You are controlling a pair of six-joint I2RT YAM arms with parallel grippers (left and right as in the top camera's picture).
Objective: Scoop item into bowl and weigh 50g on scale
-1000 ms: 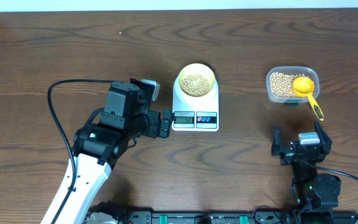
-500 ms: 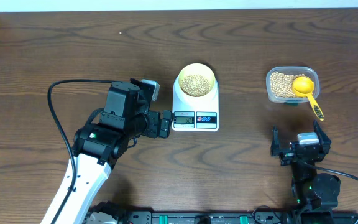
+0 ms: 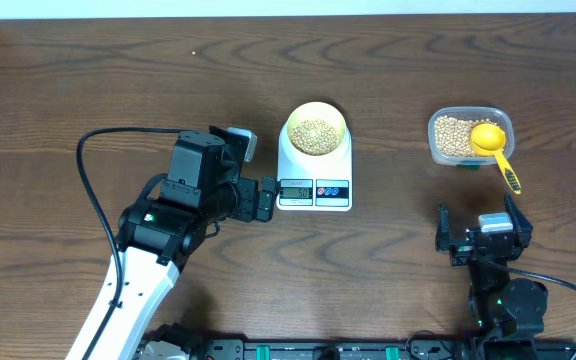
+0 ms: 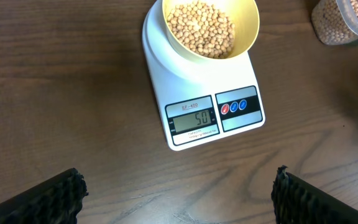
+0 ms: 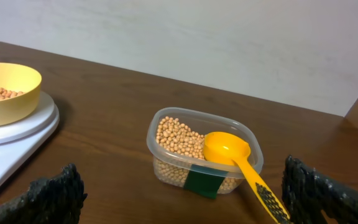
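The pale yellow bowl [image 3: 316,128] holds tan beans [image 3: 315,135] and stands on the white scale [image 3: 314,178]; in the left wrist view the scale's display [image 4: 193,119] reads 50, with the bowl [image 4: 241,38] above it. My left gripper [image 3: 265,199] is open and empty, just left of the scale's front; its fingertips [image 4: 179,196] frame bare table. My right gripper [image 3: 478,240] is open and empty, near the front edge, below the tub. In the right wrist view its fingers [image 5: 185,199] stand before the tub, and the bowl [image 5: 27,93] and the scale [image 5: 17,140] show at the left.
A clear plastic tub [image 3: 467,136] of beans stands at the right, with a bright yellow long-handled scoop [image 3: 493,148] resting in it, handle over the front rim. It shows in the right wrist view too [image 5: 166,158]. A black cable [image 3: 93,160] loops at the left arm.
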